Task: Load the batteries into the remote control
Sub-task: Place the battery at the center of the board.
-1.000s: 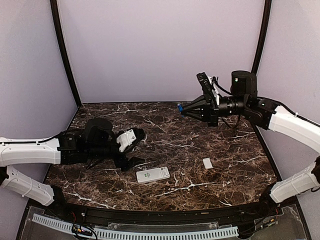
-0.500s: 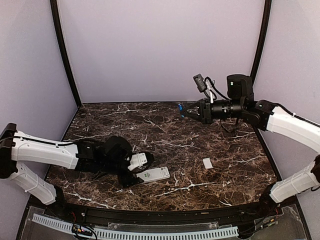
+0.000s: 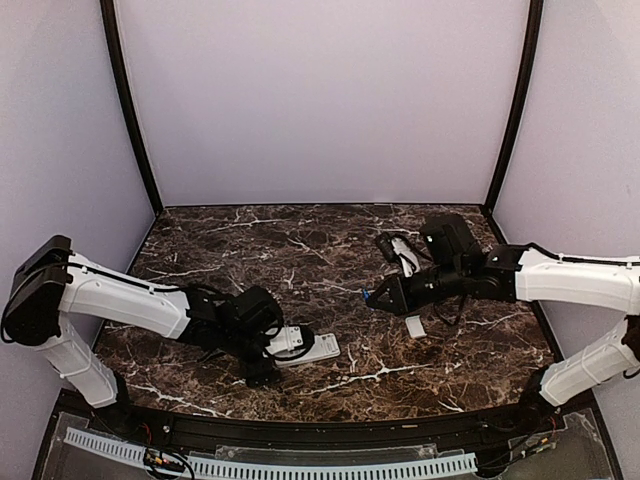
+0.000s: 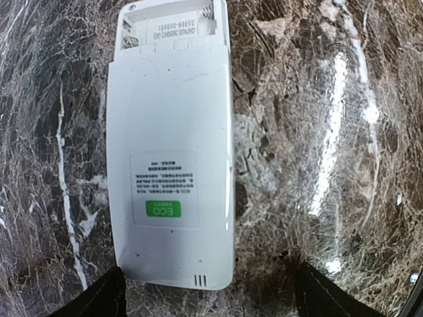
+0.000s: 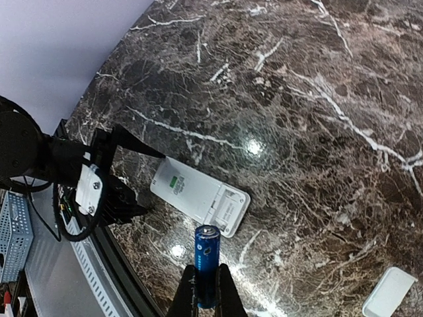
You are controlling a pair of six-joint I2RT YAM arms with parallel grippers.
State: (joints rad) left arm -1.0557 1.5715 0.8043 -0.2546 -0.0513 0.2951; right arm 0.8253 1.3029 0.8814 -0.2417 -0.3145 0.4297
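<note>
The white remote control (image 3: 318,347) (image 4: 170,152) (image 5: 198,195) lies back up on the marble table, green label showing. Its battery compartment (image 4: 168,26) (image 5: 228,210) is uncovered at the end away from my left gripper. My left gripper (image 3: 285,355) (image 4: 211,304) (image 5: 142,181) is open and low at the remote's label end, one finger beside each near corner, nothing gripped. My right gripper (image 3: 378,297) (image 5: 205,290) is shut on a blue battery (image 3: 367,296) (image 5: 206,261), which hangs above the table just short of the compartment end.
A small plain white cover plate (image 3: 415,326) (image 5: 388,290) lies on the table under my right arm. The table's black front rim (image 3: 330,425) runs straight, close in front of the remote. A grey slotted tray (image 5: 14,231) sits beyond that rim.
My left gripper has swung forward and down to the remote's end. My right arm has come down from high at the back to mid-table, carrying the battery toward the remote.
</note>
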